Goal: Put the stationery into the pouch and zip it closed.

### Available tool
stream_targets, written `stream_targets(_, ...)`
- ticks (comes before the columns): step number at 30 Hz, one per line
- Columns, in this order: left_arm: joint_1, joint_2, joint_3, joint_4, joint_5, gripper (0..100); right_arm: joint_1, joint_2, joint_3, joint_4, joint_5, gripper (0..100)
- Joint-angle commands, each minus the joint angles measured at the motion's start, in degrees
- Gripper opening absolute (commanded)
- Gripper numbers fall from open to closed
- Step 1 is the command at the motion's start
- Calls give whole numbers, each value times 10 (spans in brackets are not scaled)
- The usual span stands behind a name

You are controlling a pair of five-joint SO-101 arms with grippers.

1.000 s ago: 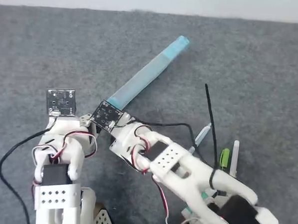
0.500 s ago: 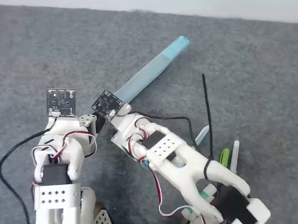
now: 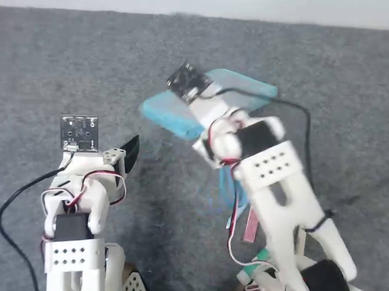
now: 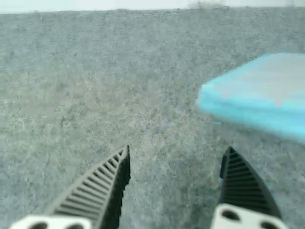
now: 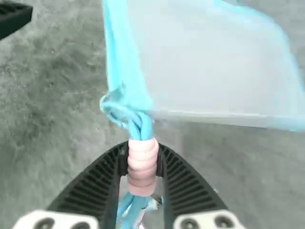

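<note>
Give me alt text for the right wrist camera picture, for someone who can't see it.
The right gripper is shut on a pink ribbed bead strung on the blue cord at a corner of a pale blue pouch, with grey carpet behind.

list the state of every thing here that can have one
pouch: held by its cord, nothing visible inside it, zip open or shut cannot be told
pink pull: clamped between the right gripper's fingers
right gripper: shut on the pink pull
left gripper: open, empty, apart from the pouch
</note>
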Motion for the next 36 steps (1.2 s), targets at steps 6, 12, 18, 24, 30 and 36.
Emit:
stream_targets(6,-2,-5,-52,-29,52,288,19,51,-250,257,86,6)
stream_targets(12,40,49,-154,-33,61,287,19,-15,-148,234,90,6)
stream_targets(18,94,357,-235,-93,87,287,24,-123,-74,225,105,6)
stream_targets(24,160,567,-245,-129,45,287,51,-109,-179,234,92,6)
stream_targets(30,234,576,-233,-122,47,268,-7,34,-361,234,33,6)
stream_targets(36,185,514,-217,-117,93,268,-92,73,-338,248,38,6)
